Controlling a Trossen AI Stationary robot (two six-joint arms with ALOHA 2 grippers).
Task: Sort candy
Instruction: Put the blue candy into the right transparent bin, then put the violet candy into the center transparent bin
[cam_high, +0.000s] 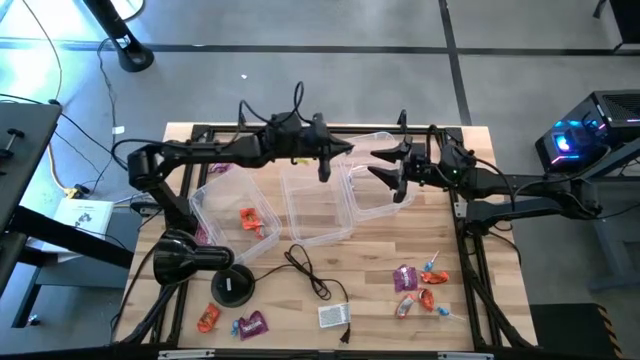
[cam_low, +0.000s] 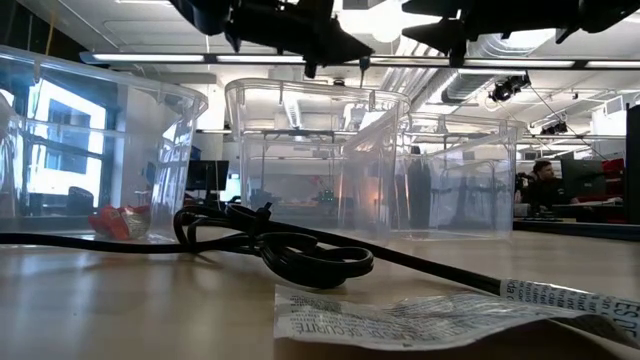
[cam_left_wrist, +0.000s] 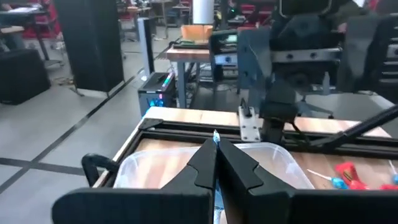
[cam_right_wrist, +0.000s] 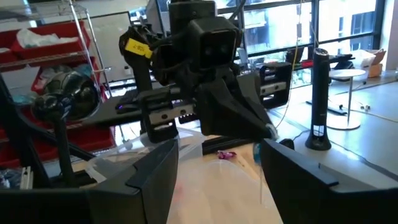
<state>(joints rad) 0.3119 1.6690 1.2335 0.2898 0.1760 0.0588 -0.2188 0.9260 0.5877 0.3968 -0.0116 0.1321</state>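
My left gripper (cam_high: 345, 150) reaches level over the gap between the middle bin (cam_high: 300, 192) and the right bin (cam_high: 372, 208), shut on a light blue candy. Facing it from the table's right, my right gripper (cam_high: 379, 166) hangs open above the right bin and holds nothing; its fingers spread wide in the right wrist view (cam_right_wrist: 217, 186). An orange-red candy (cam_high: 250, 219) lies in the left bin (cam_high: 213, 192). Several candies (cam_high: 417, 284) lie on the table's near right, and two more (cam_high: 208, 318) (cam_high: 250, 325) at the near left. My left gripper pinches the light blue candy between its two fingertips. A bit of wrapper (cam_left_wrist: 216, 136) sticks out past the tips, and some hangs just below them (cam_right_wrist: 256, 151). The fingers lie about level, pointing toward the table's right. The candy is lifted clear above the bins.
A small white box (cam_high: 334, 316) with a black cable (cam_high: 305, 268) lies near the table's near edge, in front of the bins. The cable coils close to the low camera (cam_low: 300, 255). A black round base (cam_high: 233, 286) stands at the near left. The black frame rail (cam_high: 300, 130) runs along the far edge.
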